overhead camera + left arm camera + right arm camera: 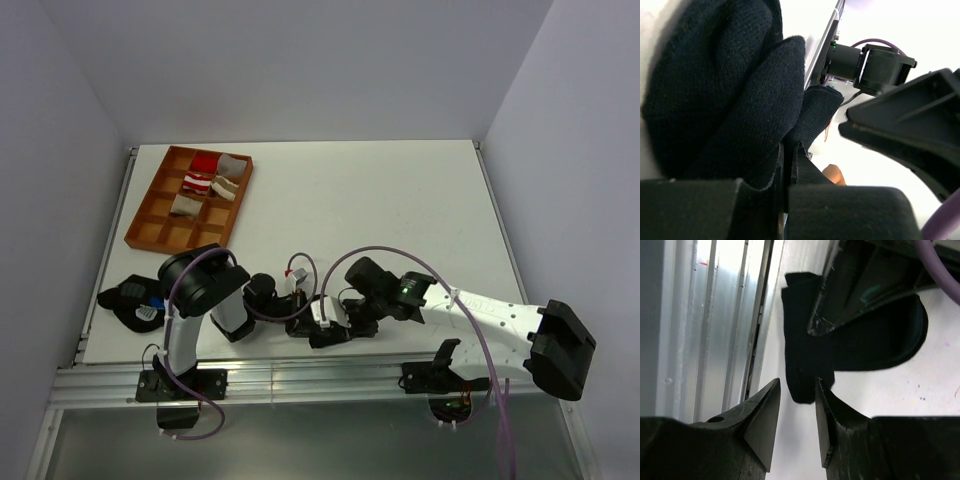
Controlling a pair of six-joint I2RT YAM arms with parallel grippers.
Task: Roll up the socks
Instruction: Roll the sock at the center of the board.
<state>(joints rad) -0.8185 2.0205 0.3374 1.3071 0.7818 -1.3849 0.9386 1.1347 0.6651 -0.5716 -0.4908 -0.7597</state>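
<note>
A black sock (730, 90) fills most of the left wrist view, bunched into thick folds. My left gripper (787, 150) is shut on a fold of it. From above, the two grippers meet near the table's front edge, the left gripper (303, 308) beside the right gripper (335, 325), with the black sock (315, 336) under them. In the right wrist view the right gripper (797, 387) stands open. The tip of the black sock (802, 355) lies on the table just ahead of its fingertips, and nothing is clamped. The left gripper's dark body (865, 290) covers the sock's far part.
A brown compartment tray (150, 225) sits at the back left and holds several rolled fabric bundles (205, 175). A dark heap (130, 300) lies at the table's left edge. The aluminium rail (715, 315) runs along the near edge, close to the right gripper.
</note>
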